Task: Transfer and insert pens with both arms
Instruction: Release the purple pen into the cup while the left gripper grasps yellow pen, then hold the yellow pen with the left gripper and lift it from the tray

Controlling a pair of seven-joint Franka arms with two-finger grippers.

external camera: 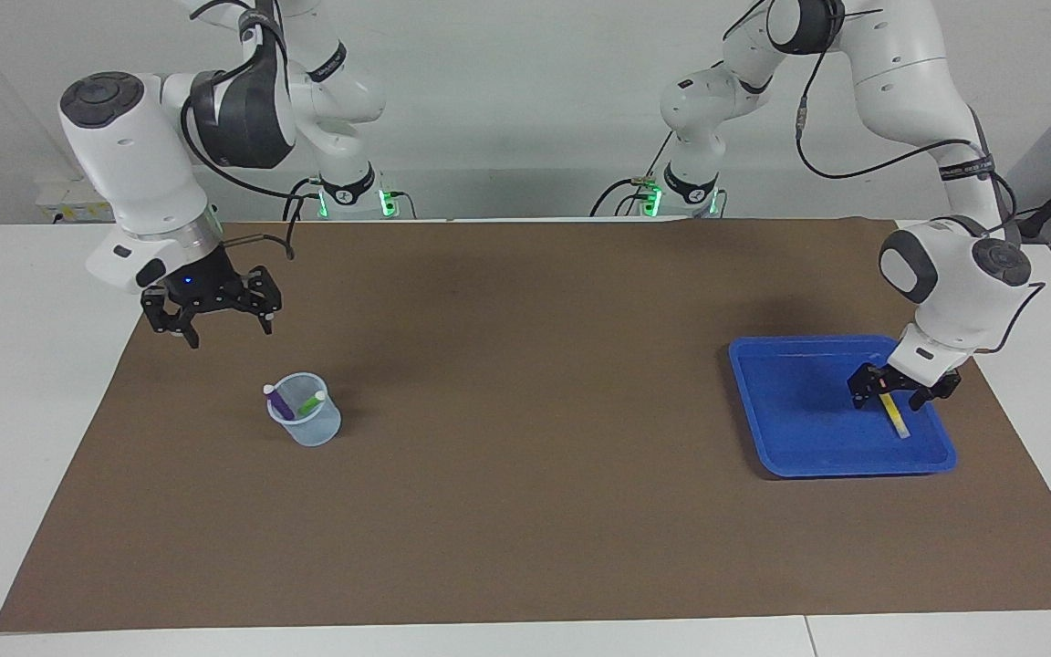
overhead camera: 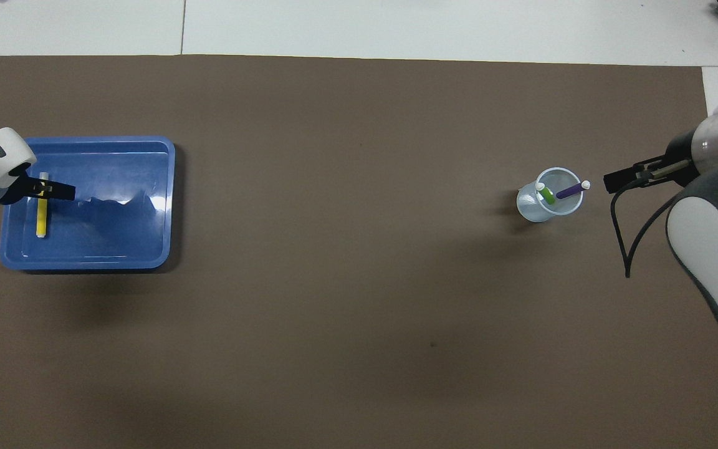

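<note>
You see the left hand (external camera: 896,399) released, low over the yellow marker pen (external camera: 897,418) in the blue plastic tray (external camera: 790,411). The right hand (external camera: 213,315), released, hangs above the counter; the purple pen (external camera: 279,401) and green pen (external camera: 311,401) stand in the clear cup (external camera: 306,424).

On the desk (external camera: 33,365) lies a mat (external camera: 525,511). A cup (external camera: 306,424) stands toward the right arm's end, holding two pens (external camera: 281,401) that lean on its rim. A tray (external camera: 808,420) sits toward the left arm's end; a third pen (external camera: 898,422) lies in it, seemingly between the left end effector's (external camera: 893,394) spread fingers.
</note>
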